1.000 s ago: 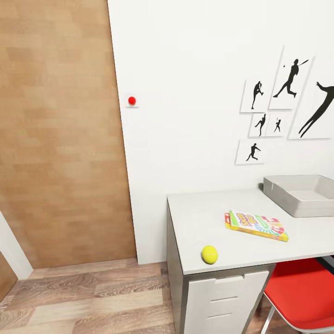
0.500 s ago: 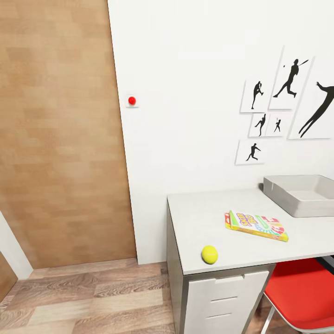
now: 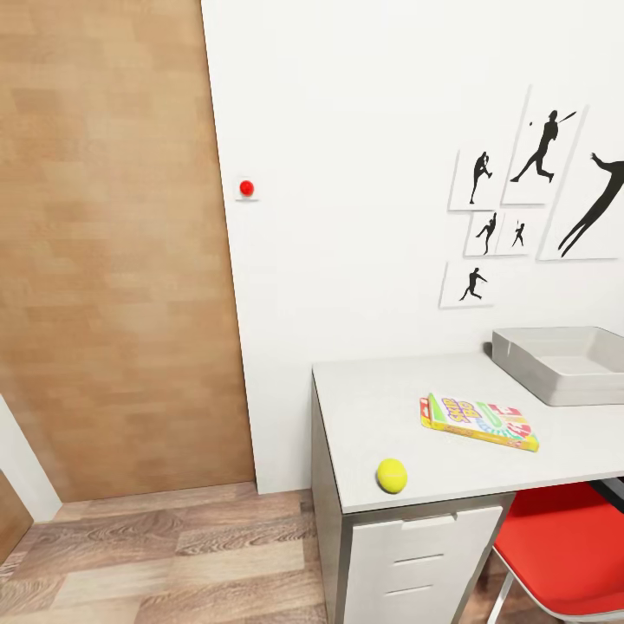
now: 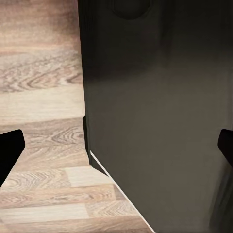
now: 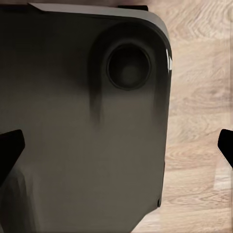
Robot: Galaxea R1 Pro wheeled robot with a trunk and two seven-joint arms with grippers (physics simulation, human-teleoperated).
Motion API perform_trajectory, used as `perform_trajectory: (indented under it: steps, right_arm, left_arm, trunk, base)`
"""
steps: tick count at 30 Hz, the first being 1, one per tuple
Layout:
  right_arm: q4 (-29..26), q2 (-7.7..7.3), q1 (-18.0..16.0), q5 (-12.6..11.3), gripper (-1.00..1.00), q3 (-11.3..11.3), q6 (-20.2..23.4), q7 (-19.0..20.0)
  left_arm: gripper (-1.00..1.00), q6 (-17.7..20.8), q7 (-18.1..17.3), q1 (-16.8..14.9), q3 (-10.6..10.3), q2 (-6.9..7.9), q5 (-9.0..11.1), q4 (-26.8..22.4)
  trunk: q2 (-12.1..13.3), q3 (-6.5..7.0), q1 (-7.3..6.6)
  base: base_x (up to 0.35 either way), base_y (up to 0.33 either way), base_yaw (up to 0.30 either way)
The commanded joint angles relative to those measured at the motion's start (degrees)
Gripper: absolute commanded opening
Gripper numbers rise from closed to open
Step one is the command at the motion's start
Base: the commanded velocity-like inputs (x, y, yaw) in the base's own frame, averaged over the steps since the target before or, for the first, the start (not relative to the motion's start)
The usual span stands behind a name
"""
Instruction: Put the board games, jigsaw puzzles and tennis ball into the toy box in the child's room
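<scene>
Tabletop of smooth pale grey-white [image 3: 381, 407] ends in a square corner over white drawer fronts [image 3: 425, 559]. Near its front edge sits the small fuzzy yellow-green tennis ball [image 3: 392, 475]. Well apart from it, further back, the flat printed cardboard game box in yellow, green and red [image 3: 478, 422] lies slightly askew. Just beyond that stands the shallow light-grey toy box with sloped sides and a thick rim [image 3: 555, 381], cut off by the picture's right edge, as is the glossy red chair seat [image 3: 559, 546] tucked under the table. Black silhouette baseball-player pictures [image 3: 520, 199] hang on the matte white wall, with a small red round button [image 3: 247, 187] beside a wood-grain door panel [image 3: 113, 260]. Wood-plank floor [image 3: 165, 555] runs below.

In the wrist views, the left gripper [image 4: 116, 145] and the right gripper [image 5: 116, 145] each show dark fingertips at opposite edges, spread wide with nothing between them, over the robot's smooth dark-grey body and plank flooring.
</scene>
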Motion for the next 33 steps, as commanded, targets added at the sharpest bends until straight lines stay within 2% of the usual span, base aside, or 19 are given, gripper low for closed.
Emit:
perform_trajectory:
  steps: [1,14,33]
  right_arm:
    - [-0.1,-0.04,-0.1,0.0,1.0,0.0,-0.1,0.0]
    - [-0.2,-0.19,-0.2,0.0,1.0,-0.1,-0.1,-0.1]
    - [-0.2,-0.28,-0.3,0.0,1.0,-0.1,0.2,-0.2]
  left_arm:
    - [1.0,0.0,0.0,-0.1,0.0,0.02,0.0,-0.1]
    - [1.0,0.1,0.0,-0.4,0.0,0.08,0.0,-0.9]
    - [1.0,0.1,0.1,-2.5,0.0,0.21,0.1,-1.2]
  trunk:
    - [0.0,-0.04,0.0]
    - [0.0,-0.04,0.0]
    - [0.0,-0.04,0.0]
  base:
    - [0.0,0.0,0.0]
    - [0.0,0.0,0.0]
    - [0.0,0.0,0.0]
